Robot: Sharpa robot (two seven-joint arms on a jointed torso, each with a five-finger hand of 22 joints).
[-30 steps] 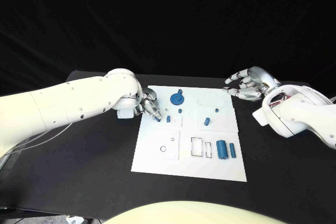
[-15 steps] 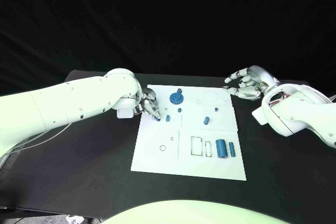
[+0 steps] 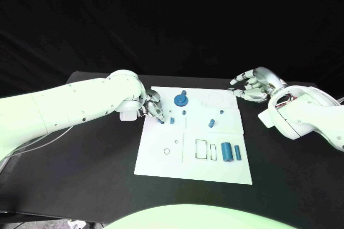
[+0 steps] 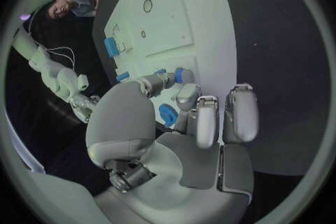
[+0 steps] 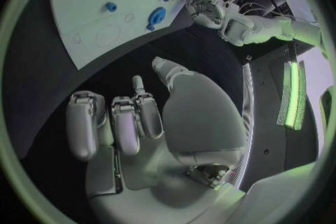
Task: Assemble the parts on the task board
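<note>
The white task board (image 3: 193,144) is seen in the middle of the black table (image 3: 86,164), with wide bare table left on both sides and in front, while its far edge lies near the table's back edge. The left hand (image 3: 153,111) is set at the board's left edge, its fingertips closed on a small blue part (image 3: 162,121) beside a second small part (image 3: 172,121); further blue parts lie across the board, a round one (image 3: 182,100) near the far edge and two cylinders (image 3: 230,152) towards the right. The right hand (image 3: 252,87) is held above bare table just off the board's far right corner, fingers curled in with nothing in them, and no readable writing can be made out.
</note>
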